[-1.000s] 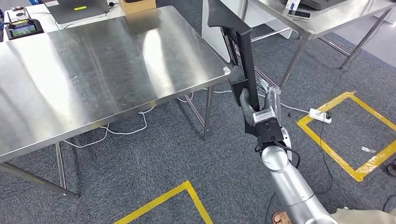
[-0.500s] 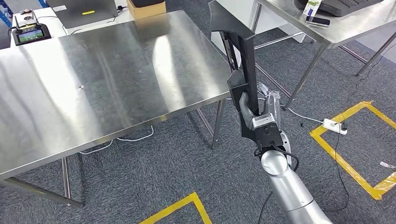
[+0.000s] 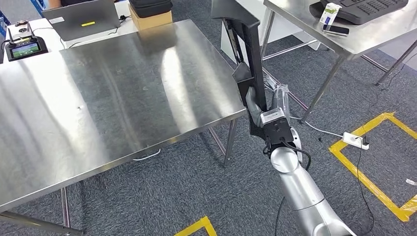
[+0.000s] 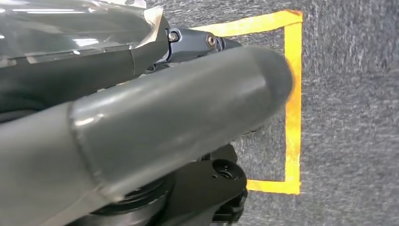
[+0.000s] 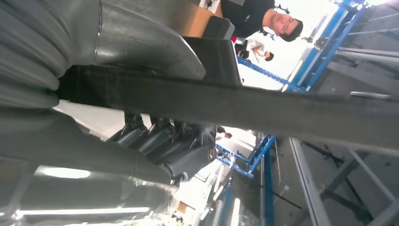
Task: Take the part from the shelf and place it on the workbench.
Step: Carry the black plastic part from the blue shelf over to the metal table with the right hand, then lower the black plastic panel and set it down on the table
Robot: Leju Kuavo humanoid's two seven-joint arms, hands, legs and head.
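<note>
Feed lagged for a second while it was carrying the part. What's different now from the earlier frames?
The whole head view has shifted, so the camera moved: the robot has come nearer the workbench, whose corner now sits beside the right hand. That hand still grips the long black part, upright and off the table's edge, not yet over it. Grip and part angle look unchanged. The left hand still hangs over the carpet.

1 part (image 3: 250, 54), 3 tables (image 3: 123, 88).
</note>
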